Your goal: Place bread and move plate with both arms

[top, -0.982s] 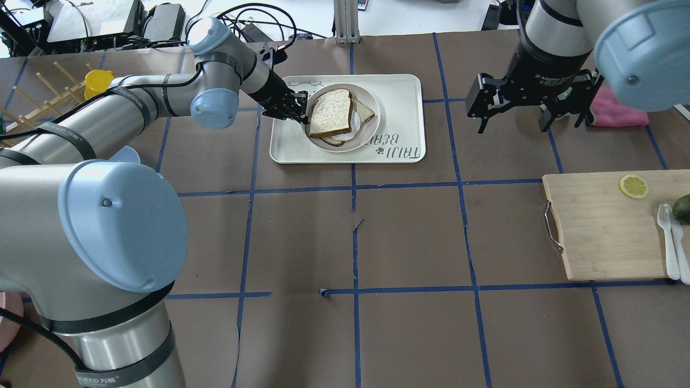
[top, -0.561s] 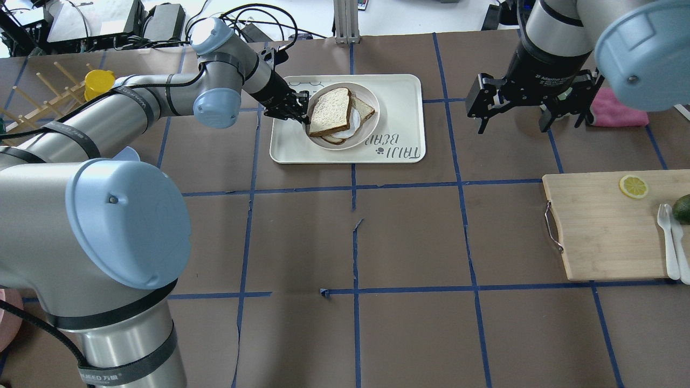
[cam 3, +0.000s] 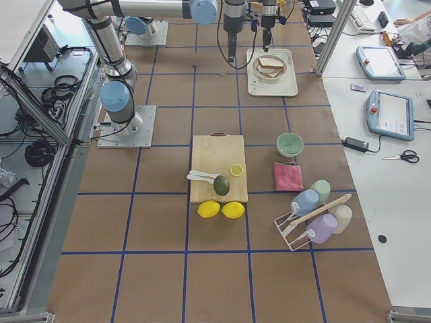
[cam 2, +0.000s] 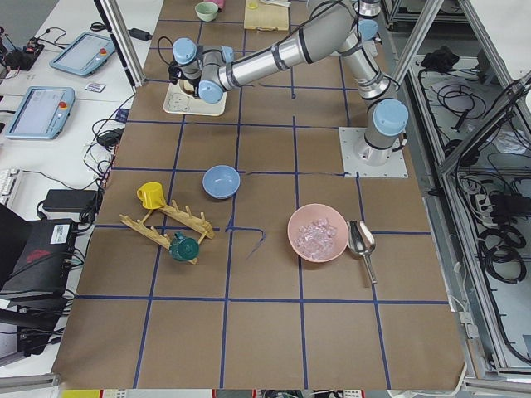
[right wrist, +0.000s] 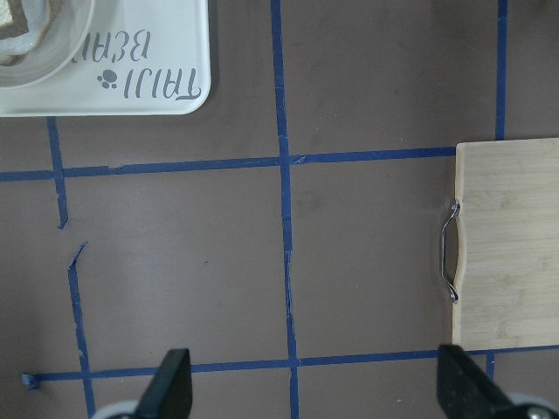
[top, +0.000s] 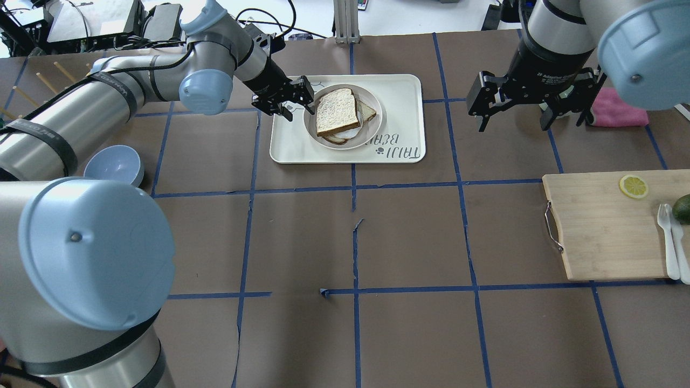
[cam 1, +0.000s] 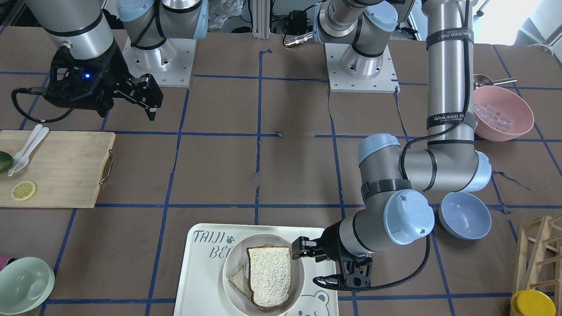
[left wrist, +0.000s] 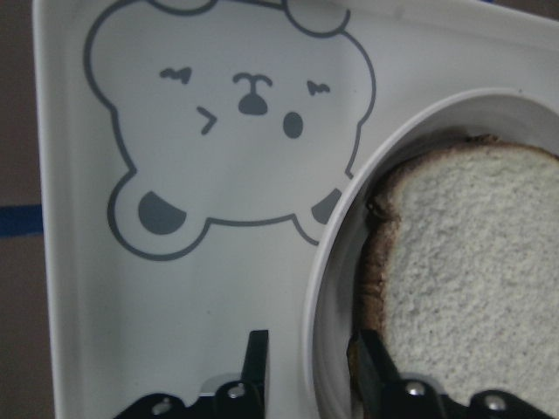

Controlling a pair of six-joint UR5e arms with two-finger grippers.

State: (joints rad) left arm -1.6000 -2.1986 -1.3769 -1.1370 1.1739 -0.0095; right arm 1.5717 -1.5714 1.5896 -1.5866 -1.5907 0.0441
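Note:
The bread lies flat on the white plate, on top of another slice; it also shows in the front view and the left wrist view. The plate sits on the bear-print tray. My left gripper is open at the plate's left rim. In the left wrist view it straddles the rim, with one finger outside the plate and one over the bread's crust. My right gripper is open and empty above the table, right of the tray.
A wooden cutting board with a lemon slice, white cutlery and an avocado lies at the right. A blue bowl sits under my left arm. A pink cloth lies to the right of the right gripper. A pink bowl sits near the robot's base.
The left gripper held the bread tilted over the plate; it has let go, opened and drawn back to the plate's left rim. The bread now lies flat. The right arm barely moved.

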